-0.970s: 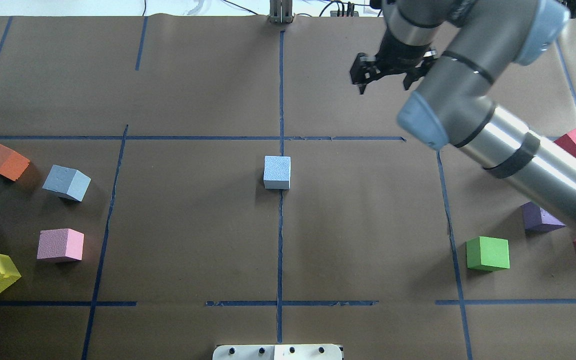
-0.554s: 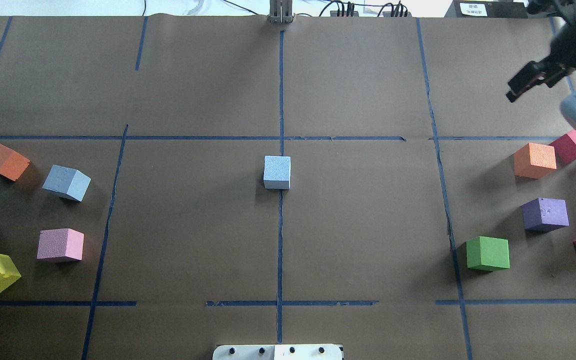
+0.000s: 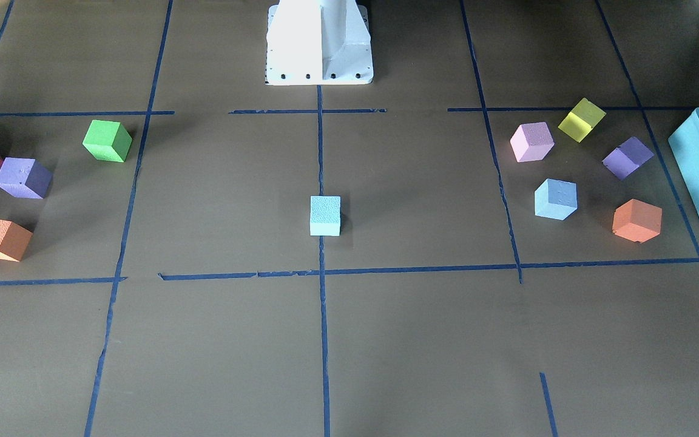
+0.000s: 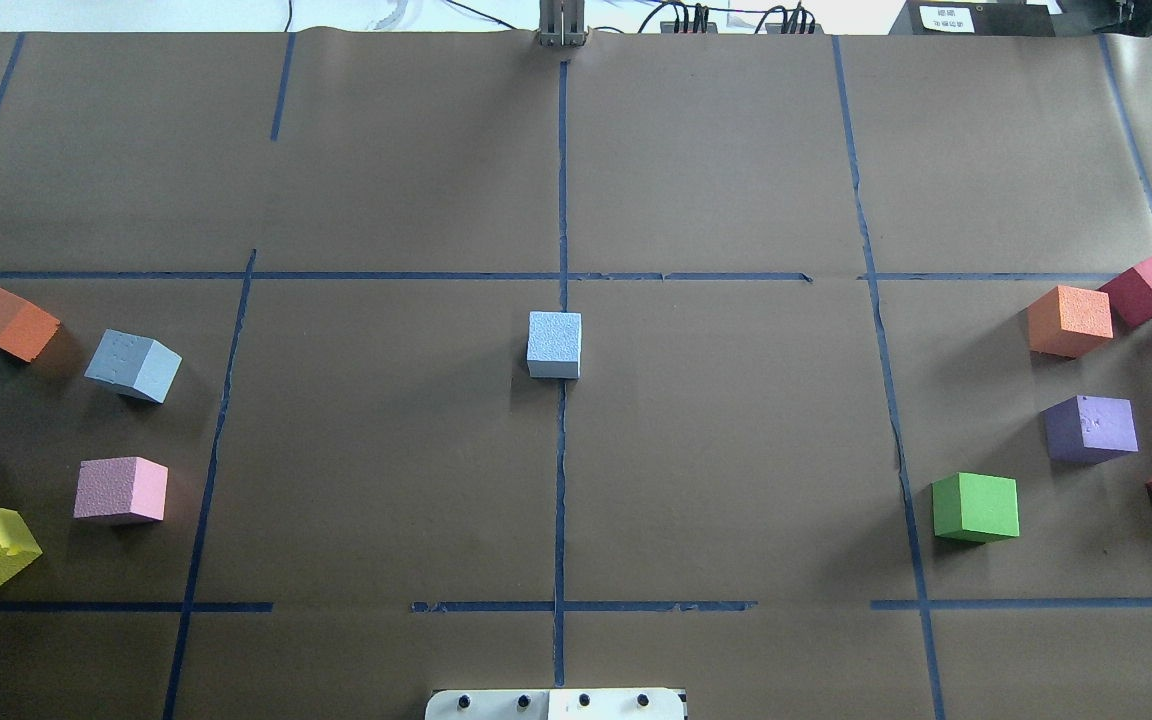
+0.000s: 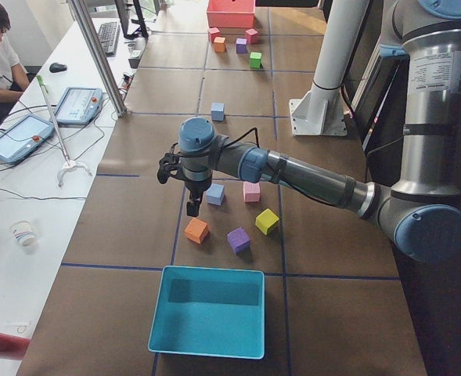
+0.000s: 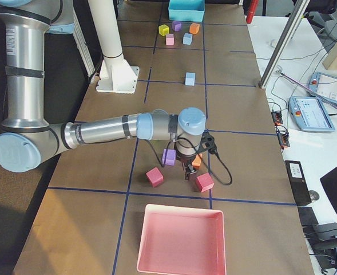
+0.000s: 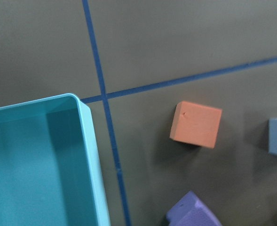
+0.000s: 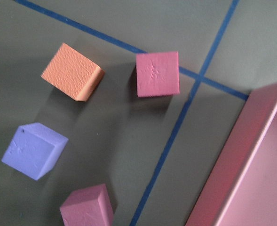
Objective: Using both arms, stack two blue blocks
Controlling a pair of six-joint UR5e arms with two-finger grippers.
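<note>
jaws of both grippers are spread open. front-facing: centre blue block sits on the middle tape line; second blue block lies between pink cube and orange cube. exterior left: left gripper hangs near second blue block. exterior right: right gripper hangs by red cube.
</note>
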